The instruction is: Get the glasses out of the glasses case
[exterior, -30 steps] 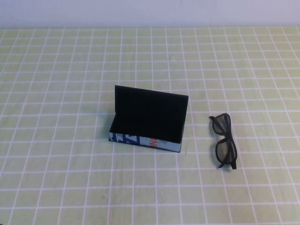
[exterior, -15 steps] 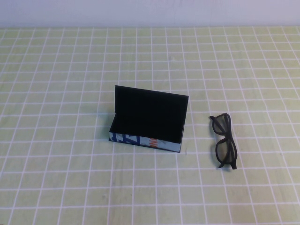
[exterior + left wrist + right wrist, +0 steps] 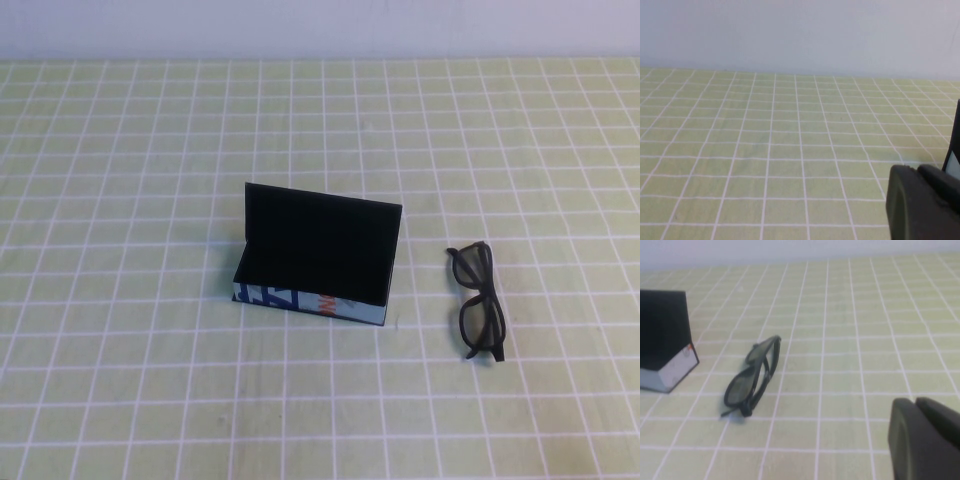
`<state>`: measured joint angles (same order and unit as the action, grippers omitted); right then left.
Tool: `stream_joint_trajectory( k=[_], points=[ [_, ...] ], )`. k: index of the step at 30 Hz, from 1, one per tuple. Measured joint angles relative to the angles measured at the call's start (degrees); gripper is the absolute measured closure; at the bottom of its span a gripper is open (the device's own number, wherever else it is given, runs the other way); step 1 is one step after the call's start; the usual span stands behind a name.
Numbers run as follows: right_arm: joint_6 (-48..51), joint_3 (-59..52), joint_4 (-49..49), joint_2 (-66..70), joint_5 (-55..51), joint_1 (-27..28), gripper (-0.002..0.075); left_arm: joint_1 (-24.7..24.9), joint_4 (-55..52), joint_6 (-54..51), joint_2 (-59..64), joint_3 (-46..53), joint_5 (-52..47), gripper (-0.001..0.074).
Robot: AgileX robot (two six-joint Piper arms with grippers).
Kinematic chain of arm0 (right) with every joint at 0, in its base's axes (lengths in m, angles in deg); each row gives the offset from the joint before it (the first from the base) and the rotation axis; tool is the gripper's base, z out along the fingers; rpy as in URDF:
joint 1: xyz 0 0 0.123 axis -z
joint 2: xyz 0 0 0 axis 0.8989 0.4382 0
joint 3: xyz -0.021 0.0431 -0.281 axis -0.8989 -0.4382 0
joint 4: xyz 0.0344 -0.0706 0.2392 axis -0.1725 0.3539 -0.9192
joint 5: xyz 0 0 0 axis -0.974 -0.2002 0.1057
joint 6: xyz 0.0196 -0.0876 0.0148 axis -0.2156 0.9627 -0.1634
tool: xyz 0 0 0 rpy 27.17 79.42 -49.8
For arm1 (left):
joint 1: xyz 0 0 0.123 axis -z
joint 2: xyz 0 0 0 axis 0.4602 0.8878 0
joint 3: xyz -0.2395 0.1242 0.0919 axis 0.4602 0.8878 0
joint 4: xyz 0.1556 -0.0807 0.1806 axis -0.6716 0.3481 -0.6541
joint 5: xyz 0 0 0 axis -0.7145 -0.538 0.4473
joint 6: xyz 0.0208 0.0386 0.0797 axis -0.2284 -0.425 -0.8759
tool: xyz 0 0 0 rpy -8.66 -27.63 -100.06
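The glasses case stands open mid-table, its black lid upright and its black inside showing nothing in it. The black glasses lie folded on the cloth just right of the case. Neither arm appears in the high view. In the right wrist view the glasses lie beside the case, well ahead of my right gripper, which is shut and holds nothing. In the left wrist view my left gripper is shut and empty, with a sliver of the case at the frame's edge.
A pale green cloth with a white grid covers the whole table. A plain light wall runs along the far edge.
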<state>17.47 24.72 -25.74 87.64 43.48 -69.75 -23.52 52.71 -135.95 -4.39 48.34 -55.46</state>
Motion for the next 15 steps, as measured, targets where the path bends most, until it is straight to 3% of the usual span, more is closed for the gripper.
stream_joint_trajectory(
  k=[15],
  points=[
    [0.0,0.0,-1.34,0.0,-3.43,0.0,0.0743,0.0,0.04,0.0,0.11,0.0,-0.1,0.0739]
  ],
)
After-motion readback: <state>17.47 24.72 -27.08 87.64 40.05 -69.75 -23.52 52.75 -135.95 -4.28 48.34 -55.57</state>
